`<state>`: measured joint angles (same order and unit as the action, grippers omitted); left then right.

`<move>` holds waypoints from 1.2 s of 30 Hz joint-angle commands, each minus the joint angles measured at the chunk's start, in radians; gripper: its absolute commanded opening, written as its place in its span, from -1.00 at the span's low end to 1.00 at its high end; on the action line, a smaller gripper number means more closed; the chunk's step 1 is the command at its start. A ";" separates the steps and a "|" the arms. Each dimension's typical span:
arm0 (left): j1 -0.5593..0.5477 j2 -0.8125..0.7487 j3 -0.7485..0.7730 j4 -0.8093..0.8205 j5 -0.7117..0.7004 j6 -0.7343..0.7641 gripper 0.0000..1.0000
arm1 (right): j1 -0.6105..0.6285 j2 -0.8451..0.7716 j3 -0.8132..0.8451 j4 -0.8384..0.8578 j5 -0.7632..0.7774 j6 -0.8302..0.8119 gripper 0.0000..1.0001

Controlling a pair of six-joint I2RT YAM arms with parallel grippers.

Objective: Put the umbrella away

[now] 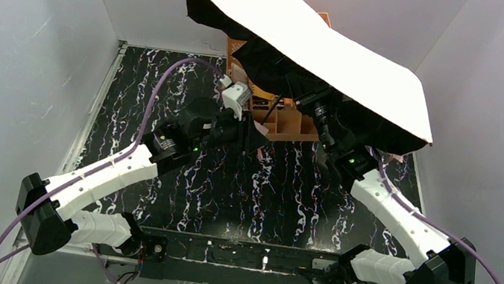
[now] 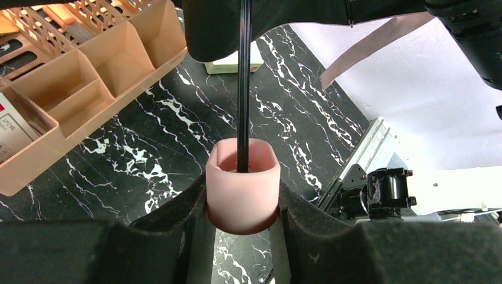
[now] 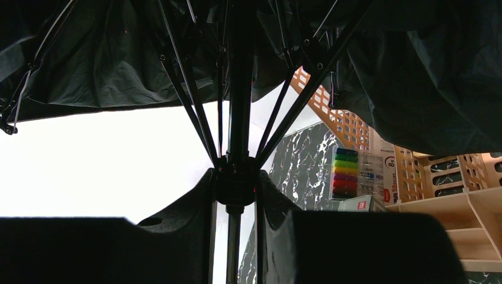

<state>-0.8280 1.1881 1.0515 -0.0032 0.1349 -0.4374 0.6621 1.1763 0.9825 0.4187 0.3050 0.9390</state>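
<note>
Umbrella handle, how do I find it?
Find the big open umbrella, pale on top and black underneath, tilted over the black marbled table. Follow its thin black shaft down to the left end effector. The handle is the stubby cup held there, round and pink, unlike the black fingers beside it.

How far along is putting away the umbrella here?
Done: nothing; the umbrella is spread open. In hand: the left hand grips the pink handle, and the right hand grips the runner on the shaft. Left: collapse it, fold and stow.
</note>
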 commanded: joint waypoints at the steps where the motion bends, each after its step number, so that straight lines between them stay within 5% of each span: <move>1: -0.001 -0.002 0.077 0.028 -0.021 0.020 -0.95 | -0.005 -0.024 0.101 0.029 -0.050 -0.002 -1.00; 9: -0.001 0.042 0.247 0.055 -0.051 0.064 -1.00 | 0.020 -0.053 0.120 -0.172 -0.225 -0.004 -1.00; 17: -0.001 0.135 0.499 0.019 -0.087 0.163 -1.00 | 0.099 -0.078 0.060 -0.192 -0.203 0.015 -1.00; 26: -0.001 0.137 0.492 0.010 -0.156 0.144 -1.00 | 0.107 -0.060 0.120 -0.177 -0.230 -0.064 -1.00; 36: -0.001 0.106 0.608 -0.297 -0.230 0.083 -1.00 | 0.211 0.021 0.369 -0.343 -0.284 -0.102 -1.00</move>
<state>-0.8341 1.3563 1.5867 -0.2790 -0.0269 -0.3286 0.7803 1.1824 1.2533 0.1646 0.1551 0.8520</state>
